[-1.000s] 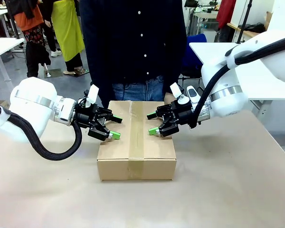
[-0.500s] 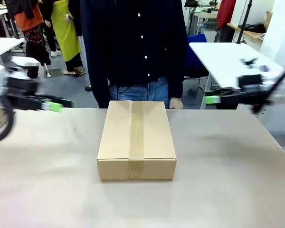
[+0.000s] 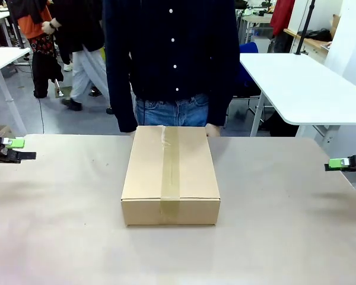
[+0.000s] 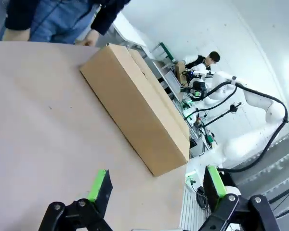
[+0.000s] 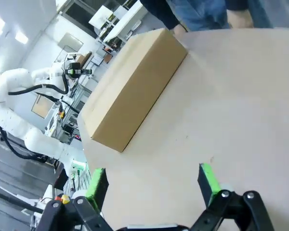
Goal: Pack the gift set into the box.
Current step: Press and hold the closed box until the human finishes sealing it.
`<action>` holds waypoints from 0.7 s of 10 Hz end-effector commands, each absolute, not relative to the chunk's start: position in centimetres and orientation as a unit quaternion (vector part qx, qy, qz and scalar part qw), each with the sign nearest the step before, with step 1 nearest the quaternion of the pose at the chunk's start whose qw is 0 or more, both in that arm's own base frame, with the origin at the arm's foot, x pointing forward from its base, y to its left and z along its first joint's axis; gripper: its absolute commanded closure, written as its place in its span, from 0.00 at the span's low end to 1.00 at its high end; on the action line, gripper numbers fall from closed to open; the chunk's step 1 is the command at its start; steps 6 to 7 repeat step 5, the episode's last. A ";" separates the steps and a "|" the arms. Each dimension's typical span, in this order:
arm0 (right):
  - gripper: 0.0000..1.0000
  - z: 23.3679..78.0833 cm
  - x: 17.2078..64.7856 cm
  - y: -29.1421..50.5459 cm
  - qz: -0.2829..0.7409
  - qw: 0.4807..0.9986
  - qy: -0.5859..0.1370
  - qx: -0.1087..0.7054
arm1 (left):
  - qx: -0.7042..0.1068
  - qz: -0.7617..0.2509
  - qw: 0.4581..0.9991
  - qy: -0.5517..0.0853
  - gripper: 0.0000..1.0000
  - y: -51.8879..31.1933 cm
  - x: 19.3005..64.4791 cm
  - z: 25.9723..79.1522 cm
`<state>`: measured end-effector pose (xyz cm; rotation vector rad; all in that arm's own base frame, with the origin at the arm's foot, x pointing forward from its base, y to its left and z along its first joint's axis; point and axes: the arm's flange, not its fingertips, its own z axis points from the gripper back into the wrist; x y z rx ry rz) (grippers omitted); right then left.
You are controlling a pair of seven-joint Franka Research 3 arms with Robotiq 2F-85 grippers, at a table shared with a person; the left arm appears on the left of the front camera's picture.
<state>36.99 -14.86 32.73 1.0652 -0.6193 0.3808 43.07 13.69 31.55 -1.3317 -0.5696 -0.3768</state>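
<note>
The brown cardboard box (image 3: 171,175) sits closed on the paper-covered surface (image 3: 273,237), a strip of brown tape (image 3: 170,172) running lengthwise down the middle of its top and over the near end. Its long axis runs from the robot's side toward the person (image 3: 169,56) at the far edge, with one short end facing the camera and the other just short of the person's waist.

The left gripper (image 3: 9,148) is at the left rim of the front view, well apart from the box, which lies far off to its right. In the left wrist view its two green-padded fingers (image 4: 100,185) stand wide apart with nothing between them, and the box lies ahead of them, its long side slanting across the view.

The right gripper (image 3: 344,162) is at the right rim, likewise well apart, with the box far to its left. In the right wrist view its fingers (image 5: 208,179) are also spread and empty, the box ahead of them with one long side turned toward the gripper. A hand (image 5: 237,19) of the person rests at the far edge of the surface beside the box's far end.
</note>
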 end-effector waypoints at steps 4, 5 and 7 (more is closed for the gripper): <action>0.00 35.6 37.3 -12.8 0.217 0.791 -0.302 0.485 | -0.611 -0.250 0.696 -0.283 0.00 11.2 42.0 34.9; 0.00 35.6 37.3 -12.8 0.217 0.791 -0.302 0.485 | -0.611 -0.250 0.696 -0.283 0.00 11.2 42.0 34.9; 0.00 35.6 37.3 -12.8 0.217 0.791 -0.302 0.485 | -0.611 -0.250 0.696 -0.283 0.00 11.2 42.0 34.9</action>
